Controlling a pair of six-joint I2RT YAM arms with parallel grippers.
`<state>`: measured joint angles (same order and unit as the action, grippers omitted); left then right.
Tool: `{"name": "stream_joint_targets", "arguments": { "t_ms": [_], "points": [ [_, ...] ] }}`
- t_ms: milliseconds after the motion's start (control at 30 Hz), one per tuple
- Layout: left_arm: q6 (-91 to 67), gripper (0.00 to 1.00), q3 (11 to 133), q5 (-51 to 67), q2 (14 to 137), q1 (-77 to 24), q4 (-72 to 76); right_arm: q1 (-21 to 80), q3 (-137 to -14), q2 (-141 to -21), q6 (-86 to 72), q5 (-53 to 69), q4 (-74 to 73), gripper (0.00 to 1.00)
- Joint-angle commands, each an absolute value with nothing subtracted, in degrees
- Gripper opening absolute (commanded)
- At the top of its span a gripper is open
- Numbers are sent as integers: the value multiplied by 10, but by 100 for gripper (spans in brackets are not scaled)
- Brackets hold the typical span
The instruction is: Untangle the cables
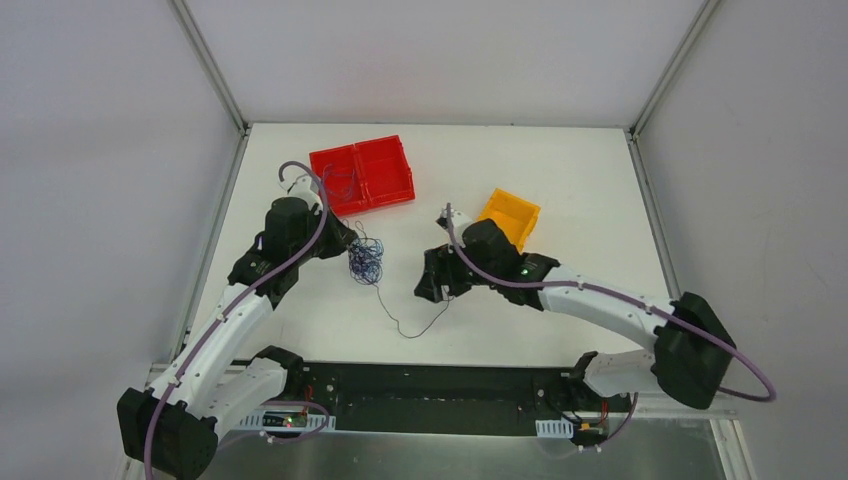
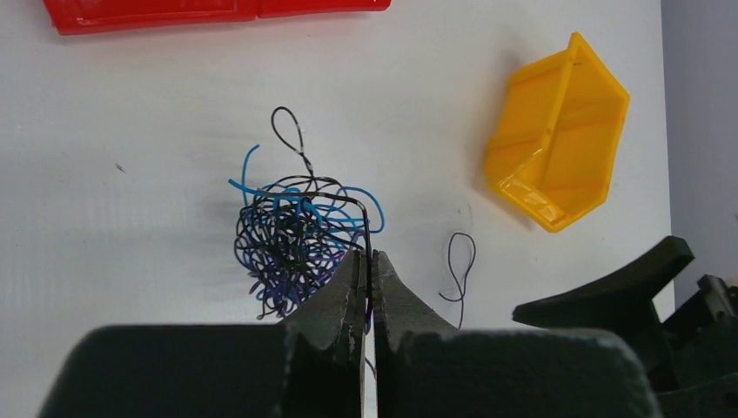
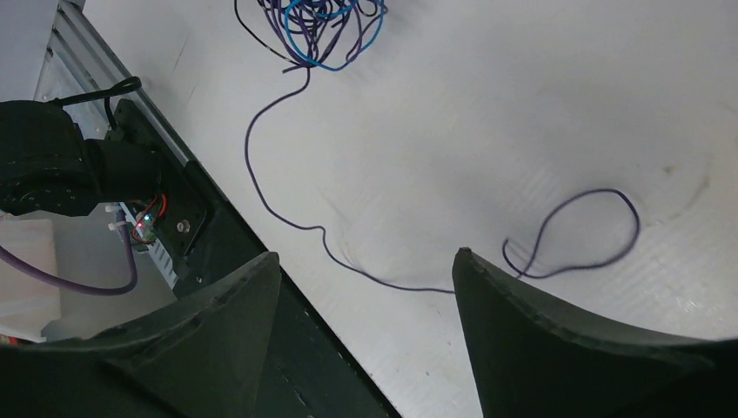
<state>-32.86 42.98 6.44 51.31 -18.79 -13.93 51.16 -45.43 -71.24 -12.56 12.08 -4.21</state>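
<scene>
The cables (image 1: 365, 258) are a small knotted bundle of blue, black and dark purple wires left of the table's middle. The bundle also shows in the left wrist view (image 2: 291, 235) and at the top of the right wrist view (image 3: 318, 26). A long thin strand (image 1: 405, 332) trails from it toward the front and curls into a loop (image 3: 574, 231). My left gripper (image 2: 369, 254) is shut on a black wire at the bundle's left edge. My right gripper (image 3: 365, 261) is open and empty just above the trailing strand (image 3: 287, 218).
A red two-compartment tray (image 1: 365, 175) lies behind the bundle and holds a thin wire. A yellow bin (image 1: 510, 215) sits tilted at mid-right and also shows in the left wrist view (image 2: 557, 135). The black base rail (image 1: 430, 385) runs along the near edge.
</scene>
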Motion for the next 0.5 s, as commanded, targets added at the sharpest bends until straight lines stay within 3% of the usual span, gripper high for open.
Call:
{"name": "stream_joint_targets", "arguments": {
  "t_ms": [0,333,433,467],
  "points": [
    [-325,0,448,89,512,-192,-115,544,-522,-792,-110,121,54,77],
    [-323,0,434,76,502,-191,-114,619,-601,-982,-173,121,178,81],
    [-320,0,432,69,497,-191,-116,625,-617,-1011,-184,97,177,72],
    [-318,0,431,66,494,-191,-117,625,-617,-1015,-190,83,172,60]
  ]
}}
